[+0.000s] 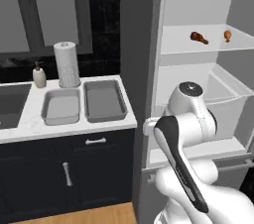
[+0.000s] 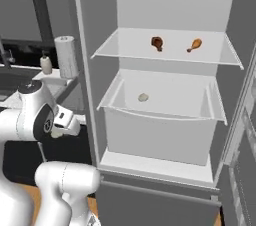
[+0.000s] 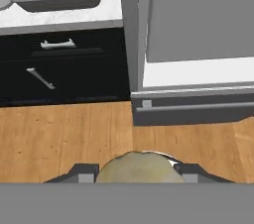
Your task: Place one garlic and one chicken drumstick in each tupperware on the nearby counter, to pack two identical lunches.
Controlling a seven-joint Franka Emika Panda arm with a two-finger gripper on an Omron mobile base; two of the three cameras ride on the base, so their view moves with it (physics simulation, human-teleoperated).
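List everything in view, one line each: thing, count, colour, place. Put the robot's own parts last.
tupperware: two, grey, side by side on the counter, both empty.
counter: one, white marbled, left of the fridge.
paper-towel roll: one, white, upright behind the trays.
soap bottle: one, pale, left of the roll.
sink: one, dark, at the counter's left end.
cabinets: dark, silver handles, under the counter.
fridge: one, white, door open.
chicken drumsticks: two, brown, apart on the upper shelf.
garlic in the fridge: one, pale, lower shelf.
floor: wood, brown.
held garlic: one, pale, between the fingers.
end effector: one, dark tips, shut on that garlic, over the floor.
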